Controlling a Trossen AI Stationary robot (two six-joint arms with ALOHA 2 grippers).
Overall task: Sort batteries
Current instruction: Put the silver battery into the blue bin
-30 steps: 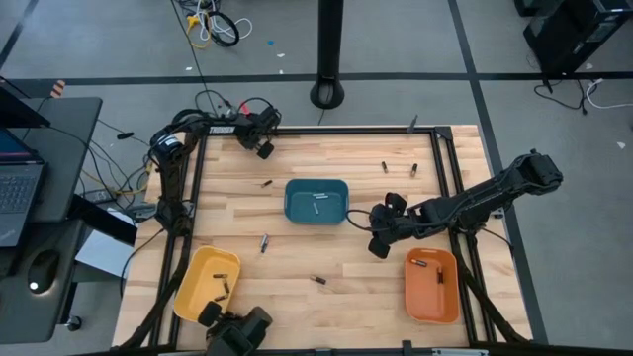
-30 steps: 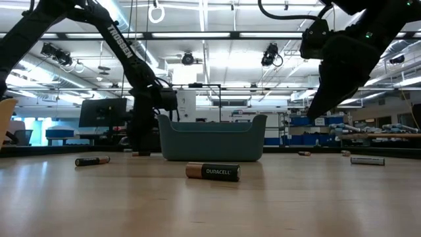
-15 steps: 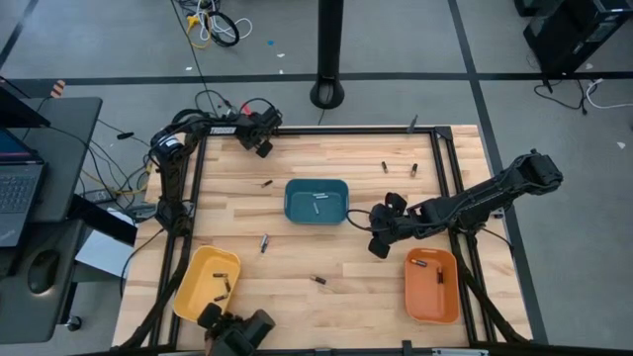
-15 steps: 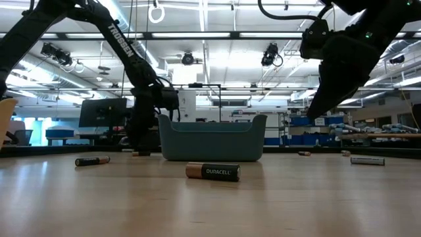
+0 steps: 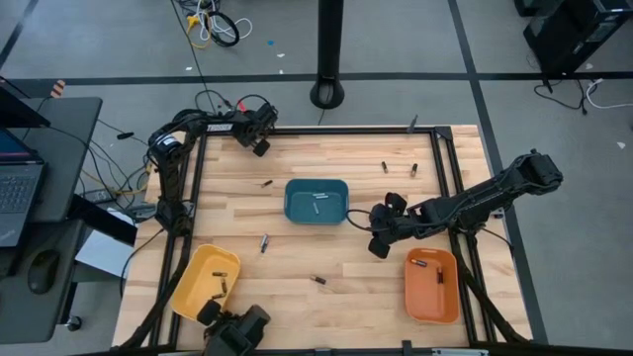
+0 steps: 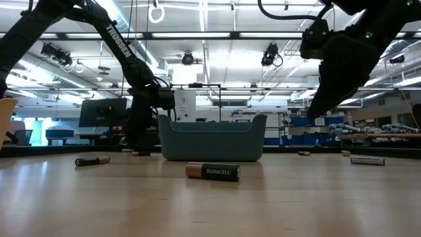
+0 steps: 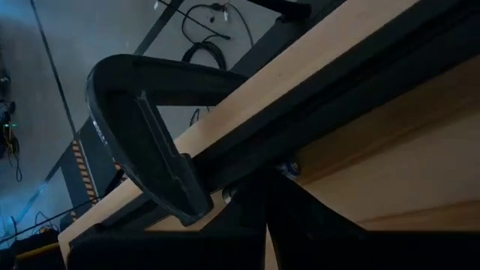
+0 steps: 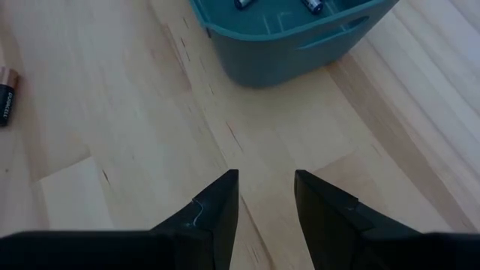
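While hovering beside the teal bin [image 5: 316,202], right end effector [image 8: 264,196] showing fingers parted, gripping nothing. Batteries [image 6: 212,172] lying scattered on tabletop [image 5: 346,267], nearest one lying flat, long axis crosswise in low view. Left end effector [image 5: 261,148] idling at far corner, fingers shut.

Around your table the floor [image 5: 415,40] is grey, crossed by dark lines. At ten o'clock a dark desk [image 5: 45,178] carries a laptop [image 5: 15,183]; cables [image 5: 213,25] coil at twelve. Across the room, long ceiling lights [image 6: 217,36] glow above shelving [image 6: 375,128].
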